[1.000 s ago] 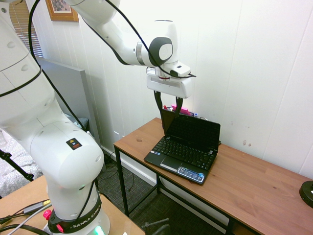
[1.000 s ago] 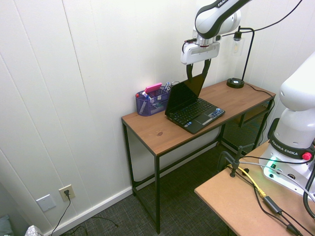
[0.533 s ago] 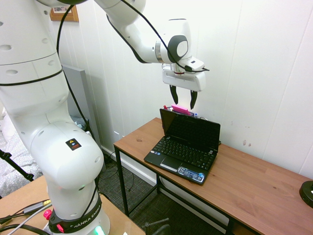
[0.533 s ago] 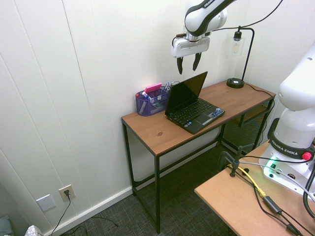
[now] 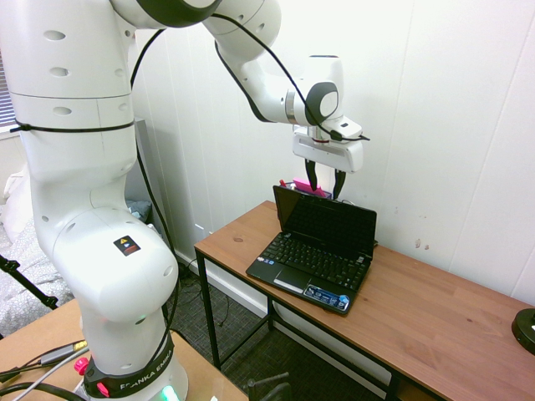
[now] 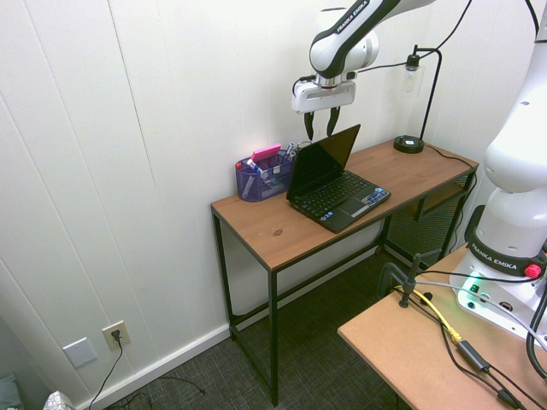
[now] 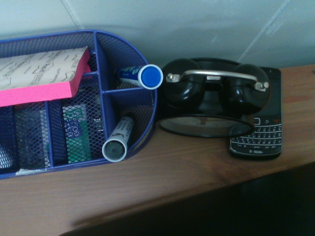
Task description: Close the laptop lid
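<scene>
Since the earlier frames I have moved sideways along the wall behind the desk, rising off the laptop lid and then dropping a little again, while the lid stands where it stood. From the first exterior view, my gripper (image 5: pixel 325 181) hangs with its two dark fingers spread and nothing between them, pointing down behind the top edge of the raised laptop lid (image 5: pixel 327 220). Below me and toward the camera lies the black netbook's keyboard base (image 5: pixel 309 271), with stickers on its palm rest, all of it on the wooden desk (image 5: pixel 435 309). Just past my fingers, on the wall side, shows part of something pink (image 5: pixel 308 188). In the second exterior view my fingers are again apart, over the back side of the lid, which is open and leaning back; I cannot tell whether a fingertip touches it. Lower than me, beside the lid, sits the purple mesh organizer (image 6: pixel 264 177), and well apart on my other side stands a desk lamp (image 6: pixel 409 143). My wrist view shows the organizer beneath me holding a pink-edged pad (image 7: pixel 44 76), a blue-capped marker (image 7: pixel 142 76) and a grey-ended marker (image 7: pixel 118 138). Beside it are a black twin-bell alarm clock (image 7: pixel 211 98) and, partly behind that, a BlackBerry-style phone (image 7: pixel 261 132).
</scene>
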`<state>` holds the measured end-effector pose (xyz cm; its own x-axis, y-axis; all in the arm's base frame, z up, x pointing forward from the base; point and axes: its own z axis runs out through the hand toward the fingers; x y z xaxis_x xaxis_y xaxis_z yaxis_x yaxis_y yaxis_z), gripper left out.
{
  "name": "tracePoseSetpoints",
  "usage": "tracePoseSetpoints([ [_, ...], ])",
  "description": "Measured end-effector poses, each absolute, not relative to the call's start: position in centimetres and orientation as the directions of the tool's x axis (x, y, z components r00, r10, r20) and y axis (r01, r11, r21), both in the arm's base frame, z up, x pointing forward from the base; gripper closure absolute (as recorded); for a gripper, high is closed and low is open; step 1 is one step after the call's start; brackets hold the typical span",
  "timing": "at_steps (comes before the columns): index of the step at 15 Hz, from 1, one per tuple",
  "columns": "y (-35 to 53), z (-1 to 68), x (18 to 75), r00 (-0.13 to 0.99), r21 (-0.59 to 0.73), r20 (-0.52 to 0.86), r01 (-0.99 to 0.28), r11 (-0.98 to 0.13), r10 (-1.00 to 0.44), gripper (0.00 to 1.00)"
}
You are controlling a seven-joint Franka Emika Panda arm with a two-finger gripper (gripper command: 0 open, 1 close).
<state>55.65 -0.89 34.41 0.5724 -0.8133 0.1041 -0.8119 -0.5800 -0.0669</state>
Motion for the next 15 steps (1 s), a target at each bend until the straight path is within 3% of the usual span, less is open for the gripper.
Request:
tracePoseSetpoints([
  [15,-2.5,29.9,53.3,0.573,-0.018,-0.001,-0.819,-0.573,-0.82,1.0],
])
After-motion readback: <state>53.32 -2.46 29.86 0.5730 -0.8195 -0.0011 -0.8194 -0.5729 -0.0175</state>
